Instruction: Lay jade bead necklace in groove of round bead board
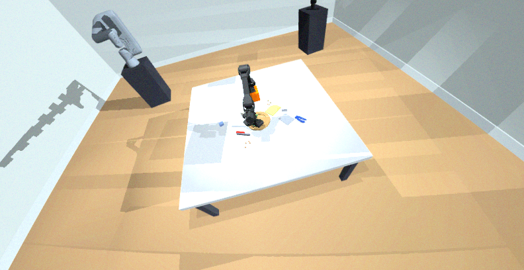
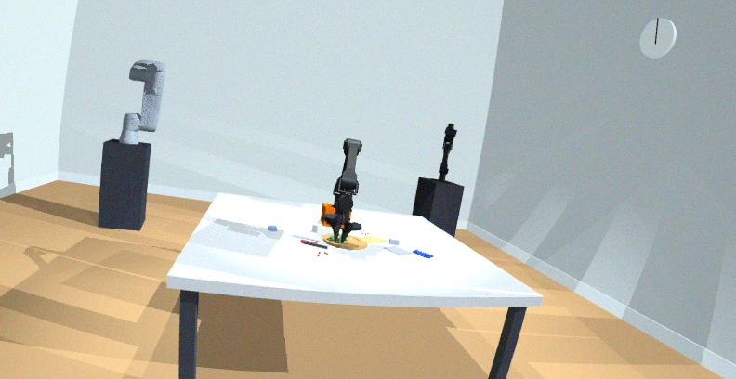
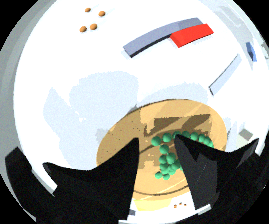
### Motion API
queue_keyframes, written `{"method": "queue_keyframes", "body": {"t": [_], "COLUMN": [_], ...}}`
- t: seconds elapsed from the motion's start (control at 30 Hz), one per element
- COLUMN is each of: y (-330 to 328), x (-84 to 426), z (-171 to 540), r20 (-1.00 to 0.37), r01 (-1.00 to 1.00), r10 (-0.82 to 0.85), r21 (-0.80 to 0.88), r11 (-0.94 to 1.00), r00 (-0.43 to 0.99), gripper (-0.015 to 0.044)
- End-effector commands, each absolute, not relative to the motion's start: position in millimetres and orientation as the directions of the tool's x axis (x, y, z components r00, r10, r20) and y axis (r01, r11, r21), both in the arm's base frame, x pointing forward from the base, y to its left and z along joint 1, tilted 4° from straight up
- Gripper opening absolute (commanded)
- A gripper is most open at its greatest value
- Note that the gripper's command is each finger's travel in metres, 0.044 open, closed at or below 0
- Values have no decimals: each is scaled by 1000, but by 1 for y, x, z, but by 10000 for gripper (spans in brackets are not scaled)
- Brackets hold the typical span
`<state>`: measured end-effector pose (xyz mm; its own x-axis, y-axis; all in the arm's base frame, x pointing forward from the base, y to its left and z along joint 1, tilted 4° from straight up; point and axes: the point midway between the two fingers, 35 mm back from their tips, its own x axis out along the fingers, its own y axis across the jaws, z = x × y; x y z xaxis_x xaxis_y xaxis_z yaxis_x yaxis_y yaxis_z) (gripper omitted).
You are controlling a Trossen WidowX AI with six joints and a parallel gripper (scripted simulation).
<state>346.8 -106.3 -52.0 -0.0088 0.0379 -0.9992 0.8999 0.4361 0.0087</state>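
One white table point(image 1: 278, 165) point(image 2: 349, 286) bears one black robot arm point(image 1: 246, 88) point(image 2: 349, 170), stooping over one round bead board point(image 1: 266, 121) point(image 2: 360, 245) point(image 3: 120, 135). The gripper point(image 1: 255, 124) point(image 2: 340, 241) point(image 3: 157, 140) stands partly open, gripping nothing, apparently to release one jade bead necklace point(image 3: 171, 159), bunched on the board's one side, probably needing spreading into the groove. Four tiny brown pieces point(image 3: 93, 27) lie beyond.

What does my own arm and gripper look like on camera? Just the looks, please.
The arm is black to dark grey, with chunky joints and slimmer links. The gripper is black too, its two fingers tapering to points. I can't make out any cables or markings.
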Motion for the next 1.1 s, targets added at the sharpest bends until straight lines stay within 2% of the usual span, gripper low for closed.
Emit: {"method": "queue_keyframes", "body": {"t": [0.0,0.23,1.07], "y": [-106,-106,-106], "x": [347,346,346], "z": [-52,-50,-47], "r20": [-999,-999,-999], "r01": [900,900,902], "r10": [38,39,38], "r21": [9,4,0], "r11": [436,435,432], "r00": [-9,-15,-19], "gripper": [263,440,440]}}
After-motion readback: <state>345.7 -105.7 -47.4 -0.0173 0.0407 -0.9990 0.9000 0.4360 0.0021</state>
